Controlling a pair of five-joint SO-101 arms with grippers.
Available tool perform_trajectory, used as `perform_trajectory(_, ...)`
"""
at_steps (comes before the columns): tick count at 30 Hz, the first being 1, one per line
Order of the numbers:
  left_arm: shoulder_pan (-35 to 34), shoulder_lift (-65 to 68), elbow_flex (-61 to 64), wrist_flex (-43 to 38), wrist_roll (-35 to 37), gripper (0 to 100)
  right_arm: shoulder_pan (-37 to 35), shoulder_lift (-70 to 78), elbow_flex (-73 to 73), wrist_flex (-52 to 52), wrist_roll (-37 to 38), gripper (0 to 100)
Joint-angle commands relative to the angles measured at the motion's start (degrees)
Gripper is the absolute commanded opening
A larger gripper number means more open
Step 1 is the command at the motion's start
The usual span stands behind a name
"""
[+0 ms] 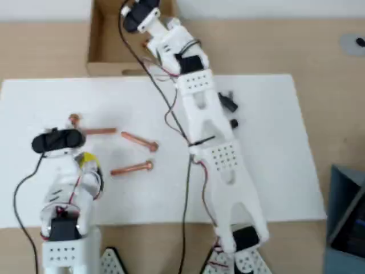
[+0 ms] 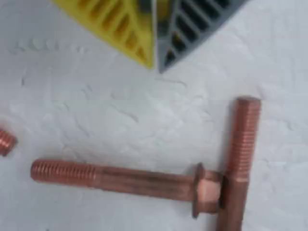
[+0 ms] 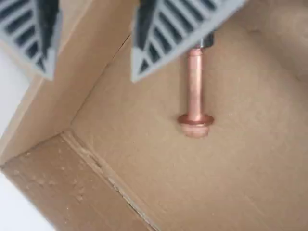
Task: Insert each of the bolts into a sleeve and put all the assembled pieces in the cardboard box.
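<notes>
**A:** How do the left fingers (image 2: 120, 24) stand?

**B:** Clenched tip to tip with nothing between them, just above the white sheet (image 2: 96, 110). Near them, the head of one bolt (image 2: 125, 179) touches the shank of a second bolt (image 2: 239, 144), roughly at a right angle.

**A:** And the right fingers (image 3: 173, 33)?

**B:** Released and spread apart inside the cardboard box (image 3: 57, 192). A boxed bolt (image 3: 195, 91) lies flat on the box floor, touching neither finger. Something dark sits at its threaded end, mostly hidden.

**A:** Farther out?

**B:** A third bolt (image 1: 140, 141) and a fourth bolt (image 1: 132, 168) lie on the sheet between the arms. A black sleeve (image 1: 227, 101) and another sleeve (image 1: 234, 123) lie just beside the right arm. The sheet covers the wooden tabletop (image 1: 331, 85).
</notes>
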Motion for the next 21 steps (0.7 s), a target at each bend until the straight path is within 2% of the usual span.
perform_trajectory(1,0.0,-0.48,0.44,0.18,-0.18,0,0.4,-0.66,-6.11,3.16,0.18,12.8)
perform_trajectory(8,0.0,-0.48,0.44,0.18,-0.18,0,0.66,-0.84,-16.48,18.55,-4.04,12.8)
perform_trajectory(21,0.0,-0.48,0.44,0.18,-0.18,0,1.1,-14.64,-16.31,45.1,-8.18,12.8)
